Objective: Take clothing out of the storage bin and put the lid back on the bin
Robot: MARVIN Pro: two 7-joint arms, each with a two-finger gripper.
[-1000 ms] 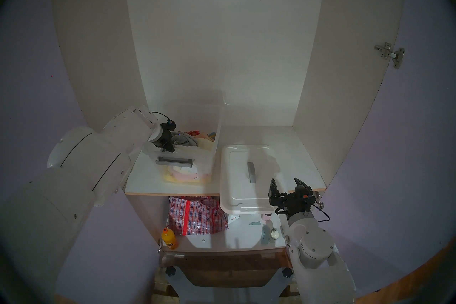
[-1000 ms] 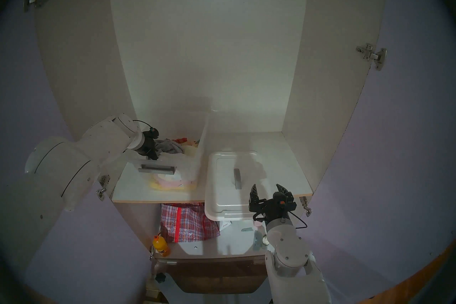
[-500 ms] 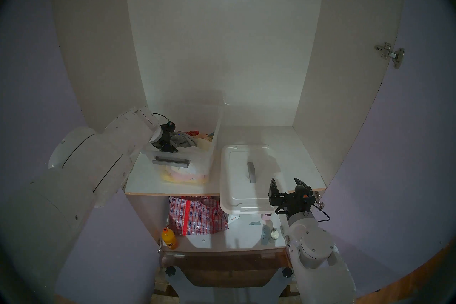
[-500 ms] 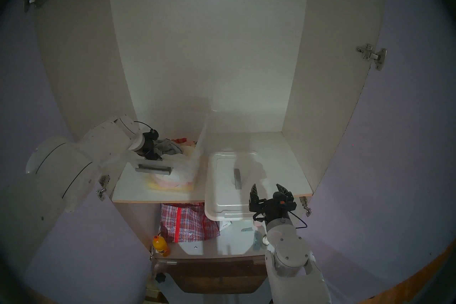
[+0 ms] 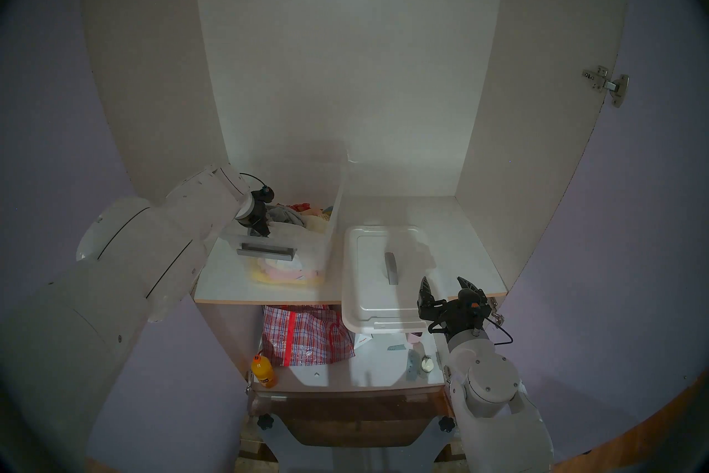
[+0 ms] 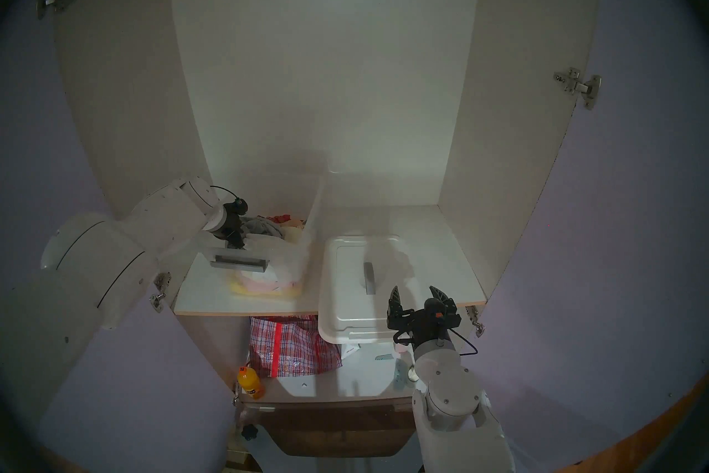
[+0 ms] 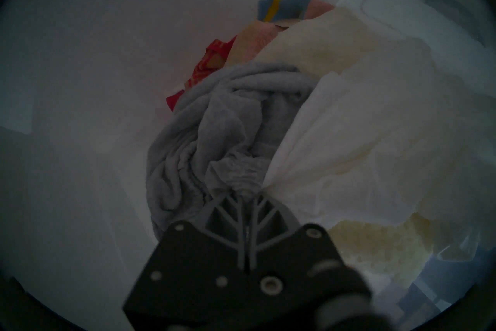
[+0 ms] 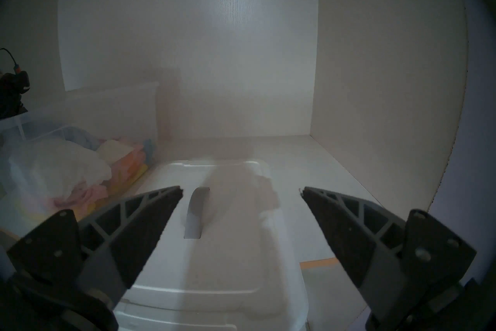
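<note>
The see-through storage bin (image 5: 334,215) stands open on the shelf's left, its grey latch (image 5: 266,251) facing me. My left gripper (image 5: 264,230) (image 7: 247,196) is inside the bin's near end and shut. Its tips pinch cloth where the white wrinkled clothing (image 7: 349,134) (image 5: 289,230) meets a grey ruffled garment (image 7: 201,139). The white edge is drawn to a point at the tips. The white lid (image 5: 364,288) (image 8: 228,255) lies flat to the bin's right, its grey handle (image 5: 391,268) up. My right gripper (image 5: 443,280) (image 8: 241,189) hovers open over the lid's near right corner.
The lid overhangs the shelf's front edge (image 5: 268,301). Folded pink and yellow clothes (image 5: 284,274) fill the bin's bottom. On the lower shelf are a red-and-blue checked bag (image 5: 307,334) and an orange bottle (image 5: 263,370). Cabinet walls close in on both sides and behind.
My left gripper has gone from nearly shut to shut on the cloth in the bin, and the bin's near end has shifted slightly left. The right arm has not moved.
</note>
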